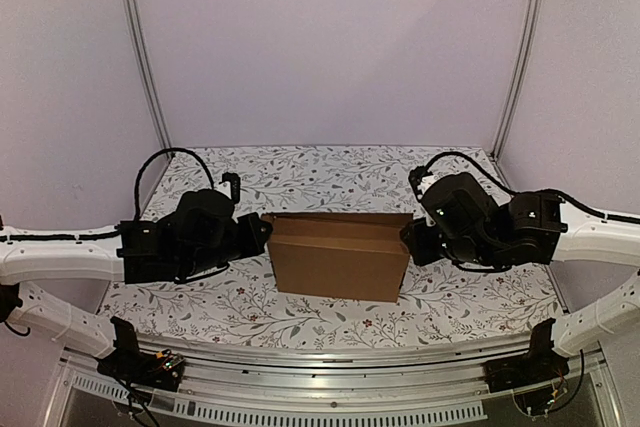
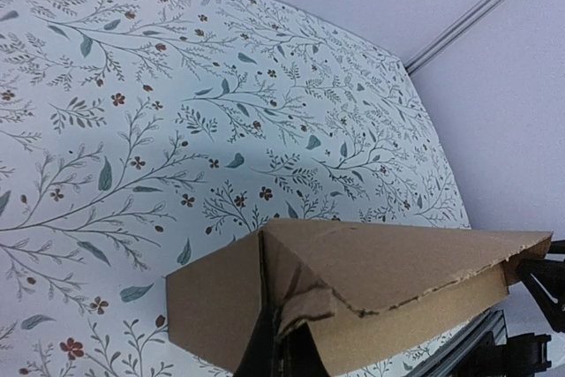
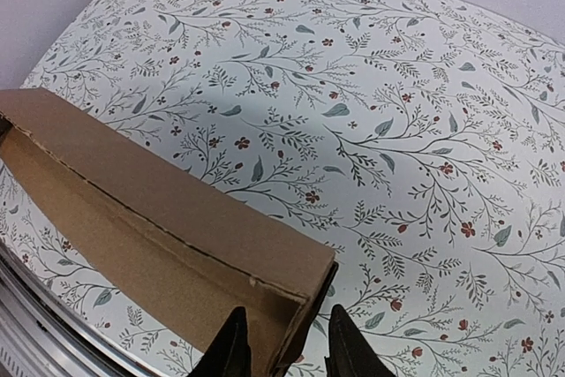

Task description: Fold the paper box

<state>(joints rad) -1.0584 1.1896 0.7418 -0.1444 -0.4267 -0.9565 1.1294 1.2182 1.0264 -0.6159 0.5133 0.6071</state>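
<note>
Cardboard of the corrugated kind makes up the task item: a plain brown, shallow rectangular paper box (image 1: 340, 257). It rests at the centre of the overhead view, between the two arms, on the white desk with a printed leaf-and-flower pattern (image 1: 300, 172). Expect the box to be light, so it is likely to slide or tip under a small sideways push unless both ends are restrained together. The panels should be stiff across their faces but bend readily along the scored creases, so apply folding force at the creases and not in mid-panel. The surface is dry and matt, which makes slipping in a grip unlikely, but it marks easily. The edge at the lower centre of the left wrist view is crumpled and ragged, and hard squeezing there may tear it. The left pincer (image 1: 262, 232) is clenched at the box's left end and appears to pinch that crumpled edge. The right pincer (image 3: 287, 324) stands astride the end wall at the lower centre of the right wrist view, one finger on each side; whether it bears on the cardboard cannot be told. Take hold on a single wall thickness near a corner, where the board is best supported, and keep clamping force low.
</note>
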